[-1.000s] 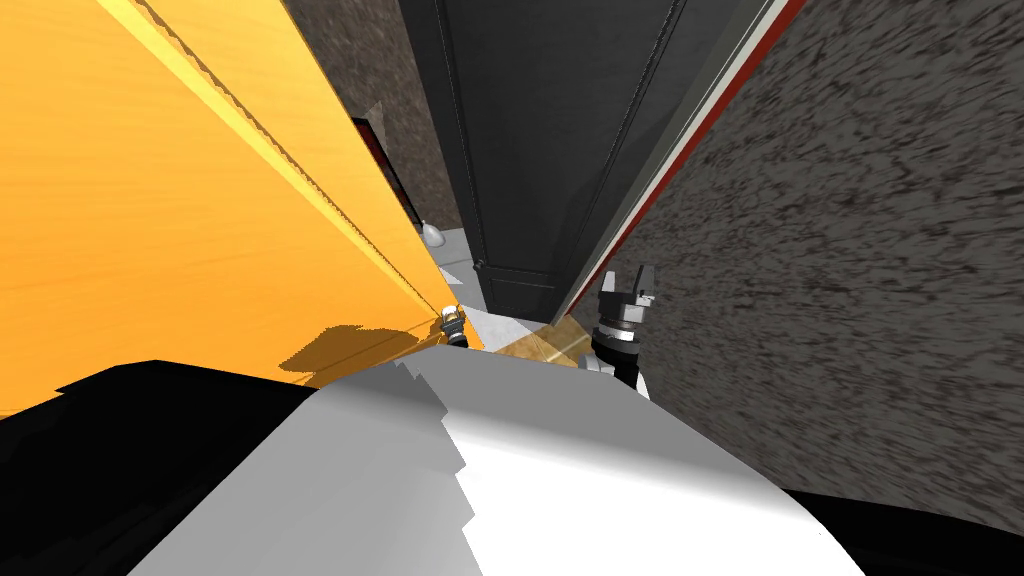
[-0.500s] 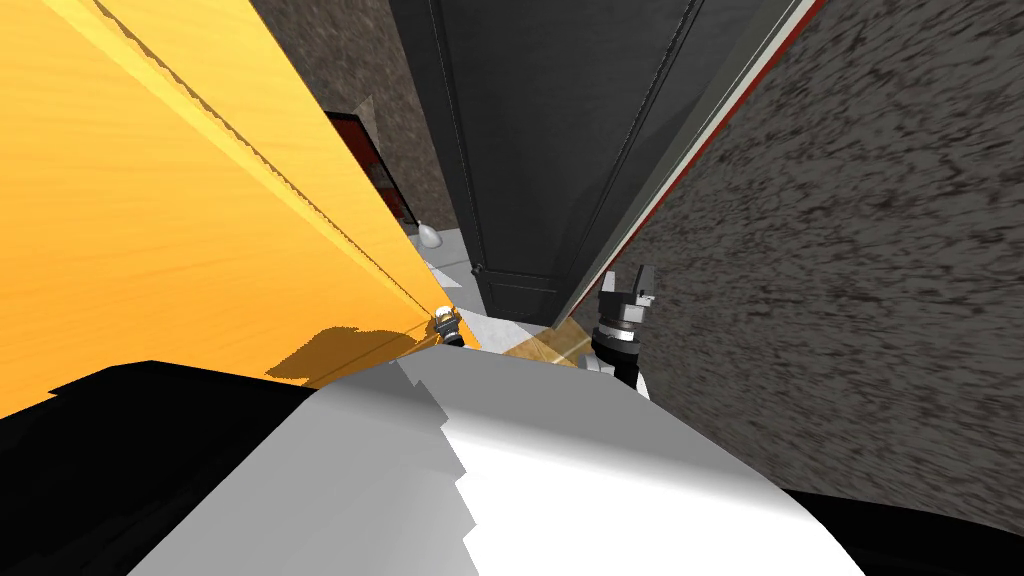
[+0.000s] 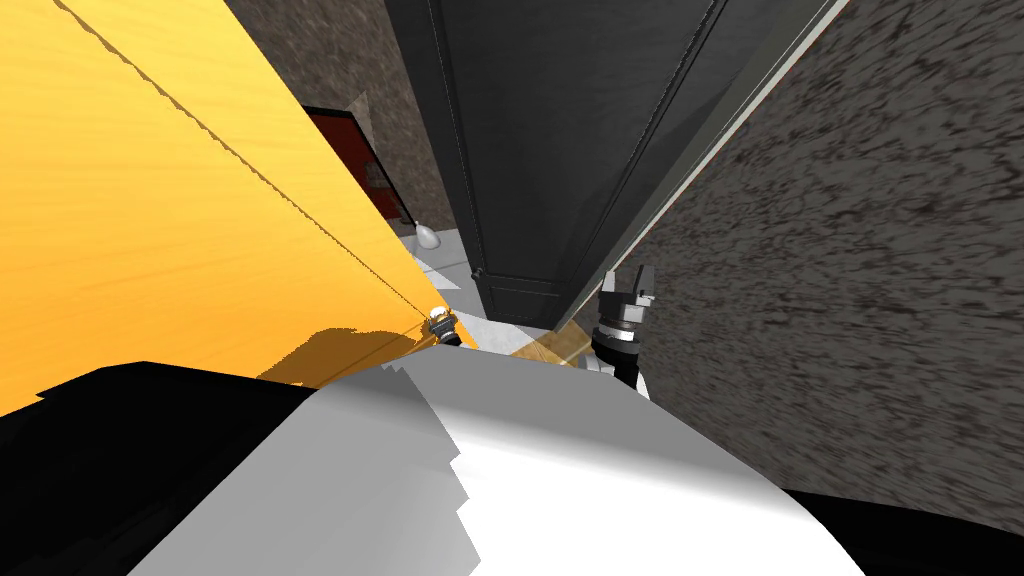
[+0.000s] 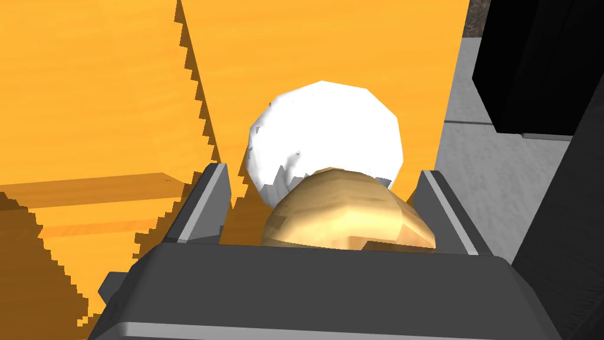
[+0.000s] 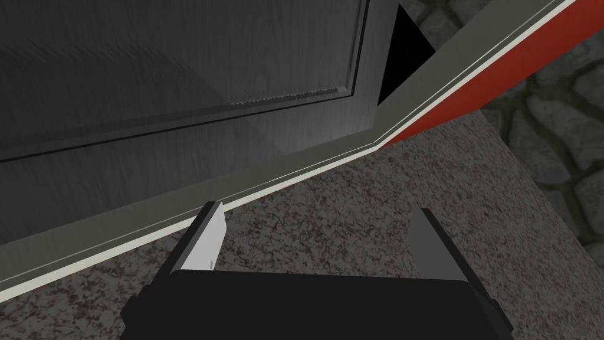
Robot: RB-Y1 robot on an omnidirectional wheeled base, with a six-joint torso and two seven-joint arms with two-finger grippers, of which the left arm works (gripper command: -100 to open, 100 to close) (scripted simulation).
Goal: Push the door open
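Far left, the orange door [image 3: 150, 220] fills the side of a narrow passage, its face wood-grained, smooth and flat, with a thin jagged seam running along it and its top cut off by the frame. At its free edge the left gripper [image 3: 443, 325] sits at the knob [image 4: 324, 127], a faceted white ball with a rounded brass-coloured piece [image 4: 348, 206] just in front of it; the fingers stand wide apart with both lying between them, and whether they touch is hard to tell. Beyond the door's edge lie a grey speckled floor [image 4: 472, 165], a dark red panel [image 3: 345, 150] and a small white object [image 3: 428, 236] too small to name. In the middle rises a dark grey door [image 3: 540, 130] with recessed panels. A pale trim [image 5: 295, 171] and a red strip [image 5: 501, 65] edge it, with a black area [image 5: 404, 47] behind. At right, the right gripper [image 3: 628, 280], fingers spread, hovers beside a rough, mottled stone wall [image 3: 850, 250]
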